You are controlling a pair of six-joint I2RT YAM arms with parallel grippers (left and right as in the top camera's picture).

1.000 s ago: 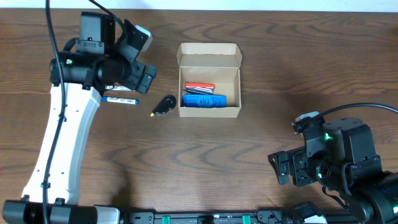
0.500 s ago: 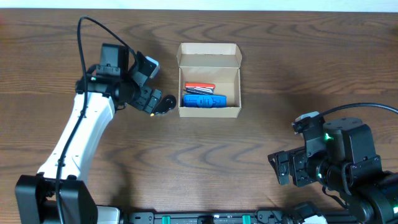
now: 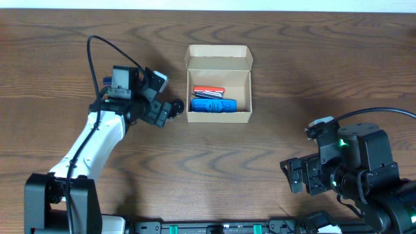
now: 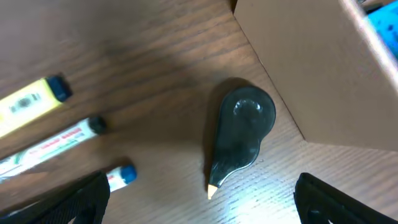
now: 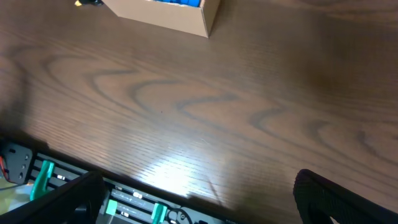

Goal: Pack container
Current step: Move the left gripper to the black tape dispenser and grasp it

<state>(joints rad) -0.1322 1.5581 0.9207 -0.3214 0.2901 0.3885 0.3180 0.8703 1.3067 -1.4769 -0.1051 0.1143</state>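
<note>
The container (image 3: pixel 219 116) is a tan cardboard box with its flap lid standing open at the back; a red item (image 3: pixel 208 91) and a blue item (image 3: pixel 213 104) lie inside. Its side wall (image 4: pixel 323 68) fills the upper right of the left wrist view. A black teardrop-shaped dispenser (image 4: pixel 242 134) lies on the table just left of the box, also visible from overhead as the dispenser (image 3: pixel 174 107). My left gripper (image 3: pixel 164 112) hovers over it, open and empty, one finger (image 4: pixel 68 199) on each side. My right gripper (image 3: pixel 299 177) stands open and empty at the front right.
Left of the dispenser lie a yellow highlighter (image 4: pixel 31 102), a white marker (image 4: pixel 50 143) and a blue-capped pen (image 4: pixel 121 176). The left arm covers them from overhead. The table's front edge with a rail (image 5: pixel 93 193) lies under the right gripper.
My left arm has moved almost straight down, toward the black dispenser beside the box. The right arm has not moved.
</note>
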